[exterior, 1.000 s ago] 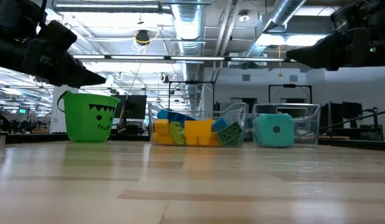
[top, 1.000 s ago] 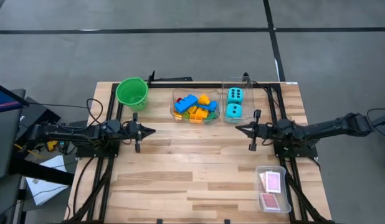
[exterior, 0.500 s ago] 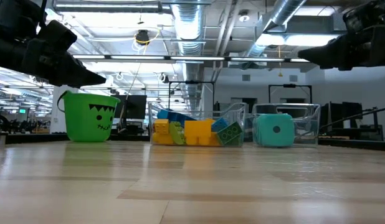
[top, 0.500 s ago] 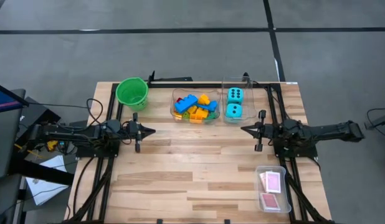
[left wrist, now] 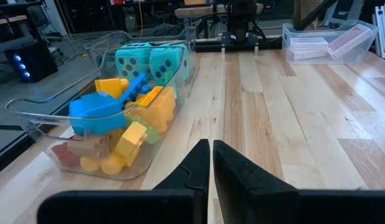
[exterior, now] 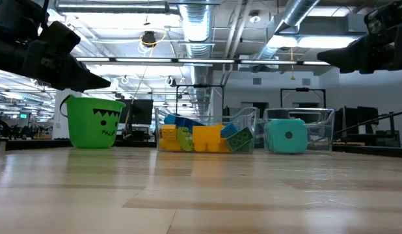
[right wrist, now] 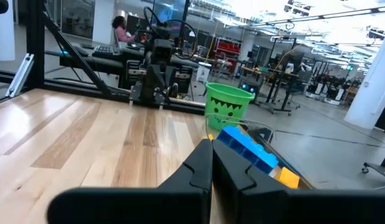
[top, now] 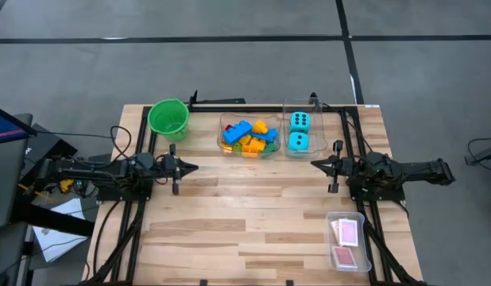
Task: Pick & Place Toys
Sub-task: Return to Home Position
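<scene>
Above the desk (top: 253, 218), left tool (top: 192, 168) and right tool (top: 314, 164) face each other, both pinched closed, gripping nothing; building blocks (top: 249, 137) fill their clear tub (top: 222, 131).

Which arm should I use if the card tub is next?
Right. The right gripper, shut, hangs on the same side as the card tub; the left gripper waits on the opposite side.

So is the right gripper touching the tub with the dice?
Apart. The low view shows the right gripper hanging well above the rim of the dice tub, with open air between them.
</scene>
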